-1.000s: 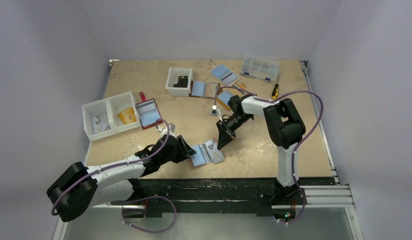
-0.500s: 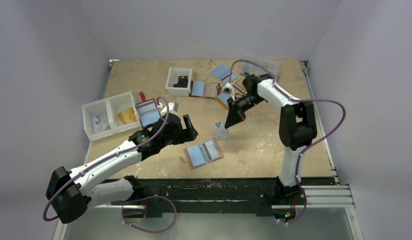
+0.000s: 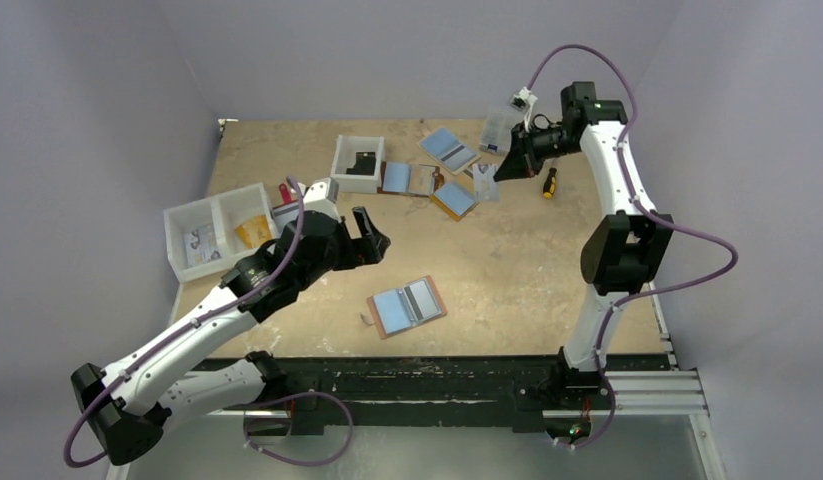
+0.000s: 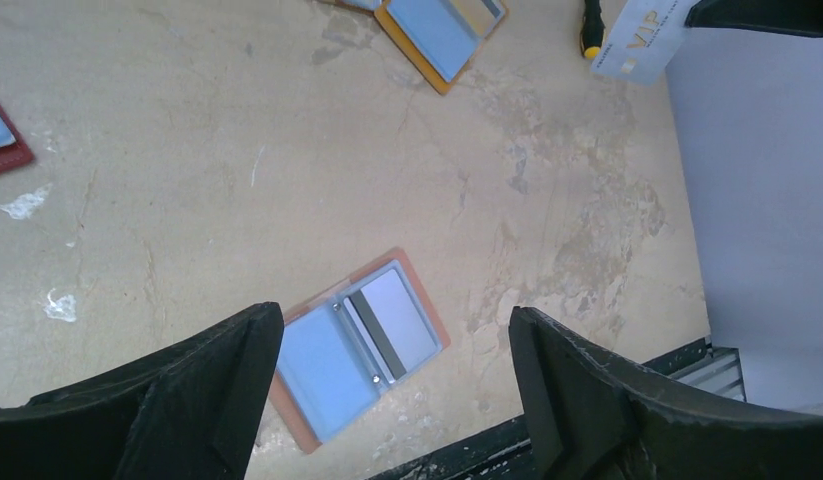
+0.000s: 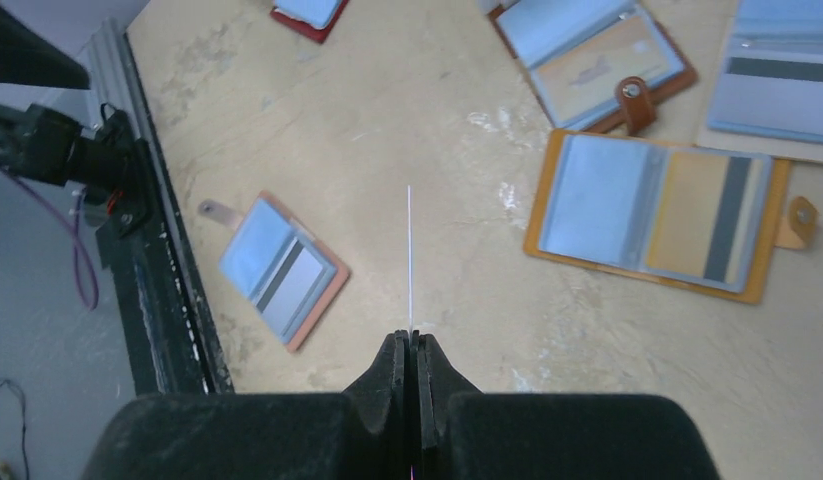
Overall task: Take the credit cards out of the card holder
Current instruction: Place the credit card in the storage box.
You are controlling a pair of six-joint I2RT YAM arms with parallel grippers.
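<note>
The tan card holder [image 3: 407,306] lies open on the table near the front edge. It also shows in the left wrist view [image 4: 357,345] and the right wrist view [image 5: 282,268]. Its left half holds a light blue card [image 4: 322,362]. Its right half holds a pale grey card with a dark stripe [image 4: 392,322]. My left gripper [image 3: 372,236] [image 4: 394,322] is open and empty, high above the holder. My right gripper [image 3: 507,166] [image 5: 409,338] is shut on a pale card [image 3: 484,183] marked VIP [image 4: 642,40], seen edge-on in its own view [image 5: 409,260], high over the back right.
An orange wallet [image 3: 455,197] [image 5: 657,210], a brown strap wallet [image 3: 402,178] and a blue one [image 3: 449,148] lie open at the back. A dark red wallet [image 3: 295,225] and white bins [image 3: 219,232] [image 3: 358,163] stand on the left. A screwdriver [image 3: 550,182] lies at the back right.
My right gripper has pulled a pale card from the holder and carried it up to the back right. My left gripper has let go of the holder and risen back and left.
</note>
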